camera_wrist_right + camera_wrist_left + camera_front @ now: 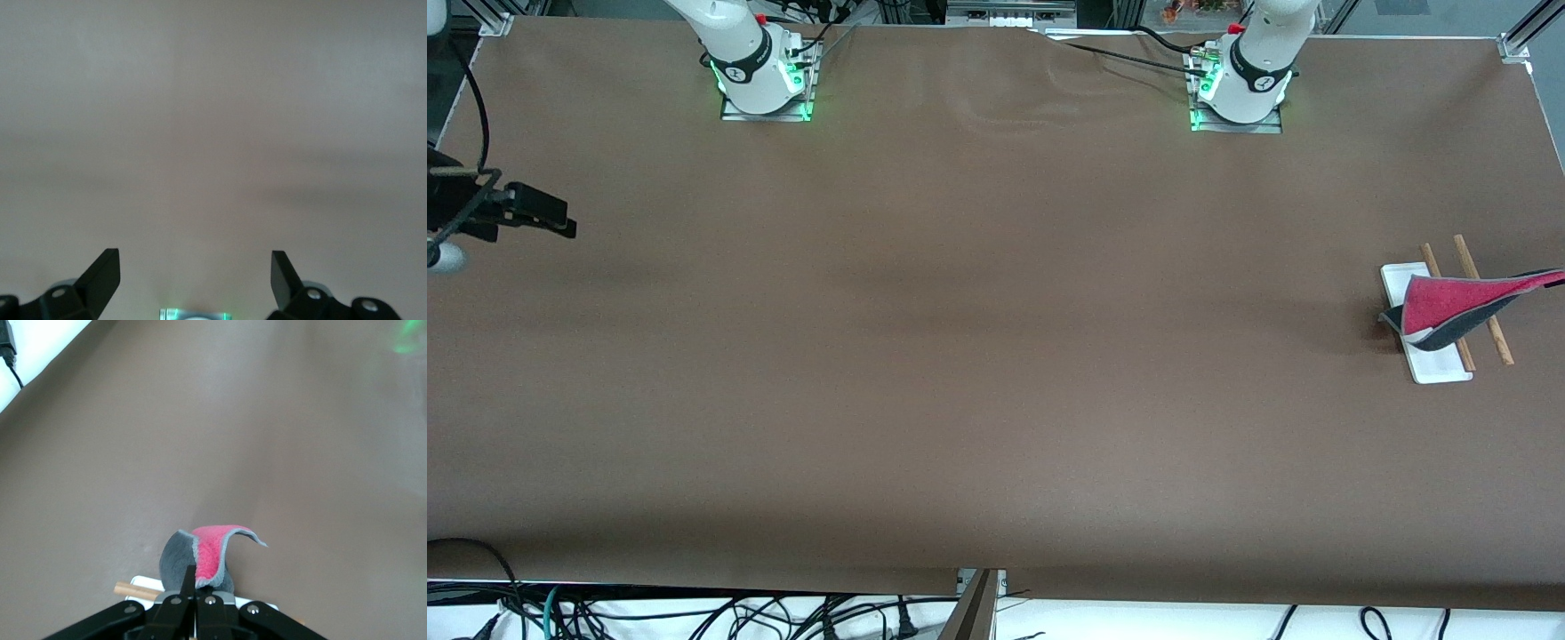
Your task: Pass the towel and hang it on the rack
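At the left arm's end of the table, hanging underway: towel (1449, 308) draped over rack (1430, 364), corner pinched in closed left gripper (197, 587); right gripper (195, 272) spread wide, still moving; next, lowering and releasing.

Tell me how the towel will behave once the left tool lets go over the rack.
Probably floppy: the towel sags from the shut left tool and curls. Likely light. It may slide off the rack, whose rods look smooth.
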{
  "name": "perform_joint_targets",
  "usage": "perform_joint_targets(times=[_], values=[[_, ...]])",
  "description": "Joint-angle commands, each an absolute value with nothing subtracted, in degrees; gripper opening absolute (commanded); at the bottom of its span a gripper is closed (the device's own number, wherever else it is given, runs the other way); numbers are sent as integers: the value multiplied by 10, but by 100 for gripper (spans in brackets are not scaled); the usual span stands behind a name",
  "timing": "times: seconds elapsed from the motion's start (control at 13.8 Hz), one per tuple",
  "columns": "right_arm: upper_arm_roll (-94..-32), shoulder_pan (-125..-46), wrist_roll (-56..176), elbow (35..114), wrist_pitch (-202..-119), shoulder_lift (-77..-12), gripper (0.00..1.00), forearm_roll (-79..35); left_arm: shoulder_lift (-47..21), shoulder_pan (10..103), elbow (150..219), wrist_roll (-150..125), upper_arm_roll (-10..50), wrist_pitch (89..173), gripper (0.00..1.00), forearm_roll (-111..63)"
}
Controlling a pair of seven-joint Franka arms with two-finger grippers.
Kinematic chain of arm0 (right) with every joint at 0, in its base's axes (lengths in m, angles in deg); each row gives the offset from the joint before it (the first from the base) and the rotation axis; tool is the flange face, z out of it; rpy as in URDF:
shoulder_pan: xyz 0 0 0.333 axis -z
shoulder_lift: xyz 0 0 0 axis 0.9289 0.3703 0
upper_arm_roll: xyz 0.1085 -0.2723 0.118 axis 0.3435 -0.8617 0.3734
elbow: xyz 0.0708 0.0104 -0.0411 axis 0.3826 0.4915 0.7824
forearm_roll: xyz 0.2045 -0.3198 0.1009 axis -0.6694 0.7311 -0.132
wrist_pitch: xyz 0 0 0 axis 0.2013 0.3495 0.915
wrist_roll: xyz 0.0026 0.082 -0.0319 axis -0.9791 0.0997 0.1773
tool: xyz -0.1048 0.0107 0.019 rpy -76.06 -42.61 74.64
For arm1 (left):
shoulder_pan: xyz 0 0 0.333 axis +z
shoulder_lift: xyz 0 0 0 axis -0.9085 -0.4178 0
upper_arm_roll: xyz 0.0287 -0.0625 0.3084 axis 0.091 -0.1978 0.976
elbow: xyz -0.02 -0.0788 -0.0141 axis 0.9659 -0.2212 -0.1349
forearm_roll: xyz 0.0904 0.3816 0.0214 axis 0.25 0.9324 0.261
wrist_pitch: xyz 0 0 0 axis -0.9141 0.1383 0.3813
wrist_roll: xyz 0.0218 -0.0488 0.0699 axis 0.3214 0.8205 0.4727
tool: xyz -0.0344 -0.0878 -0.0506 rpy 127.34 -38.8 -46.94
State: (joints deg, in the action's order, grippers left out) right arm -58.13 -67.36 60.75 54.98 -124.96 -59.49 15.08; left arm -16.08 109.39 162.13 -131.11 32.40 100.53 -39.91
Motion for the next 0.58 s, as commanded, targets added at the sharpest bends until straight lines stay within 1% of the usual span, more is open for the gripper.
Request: perform_joint_targets(times=[0.0, 0.29, 0.51], values=[[-579, -664, 615, 571, -1223, -624, 100, 158, -213, 1115, 1561, -1360, 318, 982, 0, -384], [-575, -665, 614, 571, -1210, -632, 100, 156, -278, 1164, 1523, -1461, 319, 992, 0, -384], [-546, -669, 684, 571, -1199, -635, 100, 158, -302, 1184, 1508, -1500, 325, 1015, 0, -384]])
